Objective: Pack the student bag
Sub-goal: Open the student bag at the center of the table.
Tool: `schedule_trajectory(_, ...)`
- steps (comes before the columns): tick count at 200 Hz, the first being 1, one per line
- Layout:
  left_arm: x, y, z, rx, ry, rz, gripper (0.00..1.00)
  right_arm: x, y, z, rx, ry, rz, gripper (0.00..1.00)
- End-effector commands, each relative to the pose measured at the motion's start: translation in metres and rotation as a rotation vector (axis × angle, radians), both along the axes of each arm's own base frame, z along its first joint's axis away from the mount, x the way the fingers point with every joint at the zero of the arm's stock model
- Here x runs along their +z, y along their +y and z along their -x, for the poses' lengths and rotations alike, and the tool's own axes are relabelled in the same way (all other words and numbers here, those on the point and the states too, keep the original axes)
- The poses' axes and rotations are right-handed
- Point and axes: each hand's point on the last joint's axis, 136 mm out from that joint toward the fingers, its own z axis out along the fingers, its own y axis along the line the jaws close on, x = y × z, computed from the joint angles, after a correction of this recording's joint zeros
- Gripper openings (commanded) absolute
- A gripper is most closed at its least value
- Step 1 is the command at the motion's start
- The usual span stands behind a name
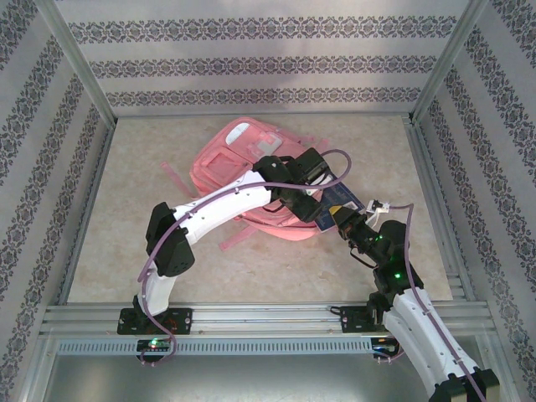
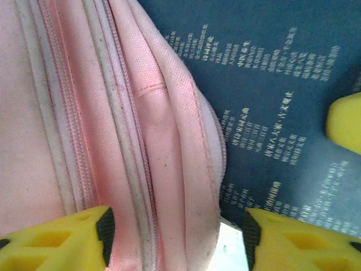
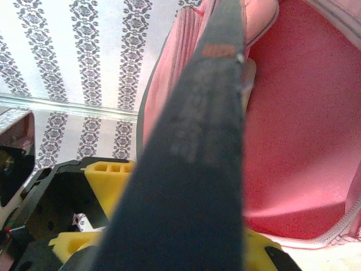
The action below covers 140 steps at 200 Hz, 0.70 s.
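The student bag [image 1: 239, 163] lies flat on the table [image 1: 142, 251], towards the back and about the middle, with its open mouth facing right. In the left wrist view its pink zip seams and folded rim run up between the fingers of the left gripper [image 2: 177, 237]. Those jaws stand apart around the rim, clamping nothing. Just to the right, a dark blue book [image 1: 342, 199] with pale print pokes edge-first into the bag's pink inside. The right gripper [image 1: 345, 222] is closed tight on the book's near end.
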Motion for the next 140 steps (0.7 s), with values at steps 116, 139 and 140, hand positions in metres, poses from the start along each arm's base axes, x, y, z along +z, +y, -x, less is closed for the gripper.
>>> schedule_trajectory(116,0.016,0.003,-0.016,0.020,-0.043,0.020,0.00,0.033,0.011,0.009,0.081,-0.148,-0.004,0.00)
schedule_trajectory(139,0.055,0.021,-0.022,0.065,-0.089,0.096,0.00,0.024,0.012,0.014,0.101,-0.131,0.018,0.00)
schedule_trajectory(140,0.057,0.022,-0.022,0.066,-0.091,0.099,0.00,0.023,0.012,0.014,0.102,-0.130,0.019,0.00)
